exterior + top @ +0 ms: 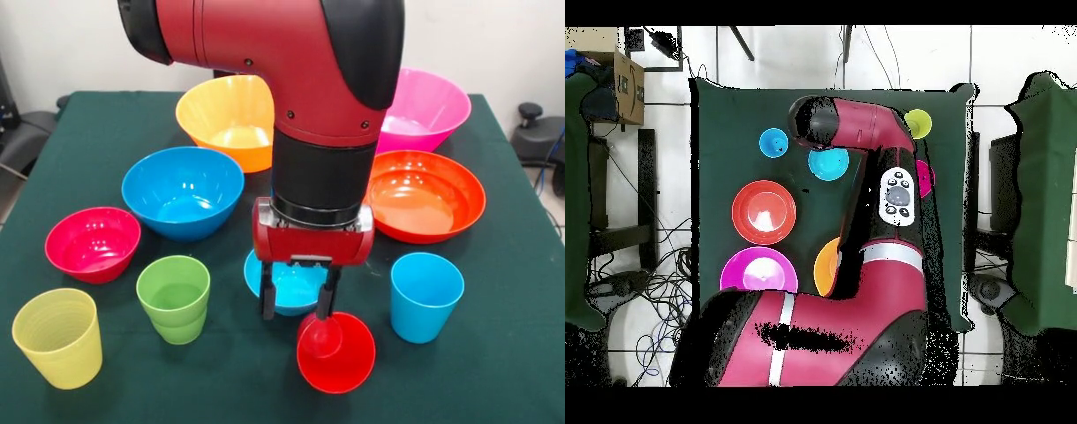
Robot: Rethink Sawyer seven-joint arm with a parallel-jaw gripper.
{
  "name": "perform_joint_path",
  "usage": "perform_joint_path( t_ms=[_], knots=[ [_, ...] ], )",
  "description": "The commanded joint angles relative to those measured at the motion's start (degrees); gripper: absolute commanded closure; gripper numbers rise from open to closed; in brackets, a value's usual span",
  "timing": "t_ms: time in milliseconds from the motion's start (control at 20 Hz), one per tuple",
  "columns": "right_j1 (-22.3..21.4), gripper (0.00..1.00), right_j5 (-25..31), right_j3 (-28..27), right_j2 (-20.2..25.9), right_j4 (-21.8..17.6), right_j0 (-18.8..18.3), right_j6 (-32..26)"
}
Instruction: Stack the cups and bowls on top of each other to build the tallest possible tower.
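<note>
**Red cup near the open jaws**

Jaws open near the rim of the red tapered plastic cup (336, 352), not holding it, and that tumbler is tipped over with its mouth facing the camera, right at the near edge of the dark green table (503, 371).

Sweeping left to right across the front view: the ribbed translucent yellow cup (58, 337) stands upright in the near left corner. Just behind it sits the small magenta glossy bowl (92, 244). Next along, the lime green plastic cup (174, 298) stands upright, and it looks double-walled, as if one is nested in another, though I cannot tell for sure. Behind that, the medium blue round bowl (183, 192), and farther back the large yellow-orange bowl (228, 117), partly hidden by the red and black arm (300, 79). Centre stage, the small light blue bowl (287, 283) peeks out directly behind the fingers. To the right, the light blue plastic cup (425, 295) stands upright near the front, the wide red-orange bowl (427, 194) lies behind it, and the large pink bowl (427, 110) sits at the back.

Every piece rests apart on the cloth.
</note>
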Motion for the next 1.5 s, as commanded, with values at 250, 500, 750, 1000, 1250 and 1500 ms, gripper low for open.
perform_joint_path(
  t_ms=[250, 500, 750, 1000, 1250, 1500],
  knots=[
    [3.8, 0.0, 0.4, 4.1, 4.6, -1.2, 0.7, 3.1],
    [3.7, 0.0, 8.1, 3.6, 2.8, -0.4, 1.7, 4.0],
    [3.4, 0.0, 6.9, 5.1, 3.2, 0.3, 1.6, 4.7],
    [4.1, 0.0, 6.6, 5.6, 3.3, 0.7, 1.6, 5.5],
    [4.5, 0.0, 0.3, 5.8, 3.7, 0.1, 1.4, 5.7],
    [5.1, 0.0, 2.9, 4.0, 4.6, 0.6, 1.1, 4.2]
  ],
)
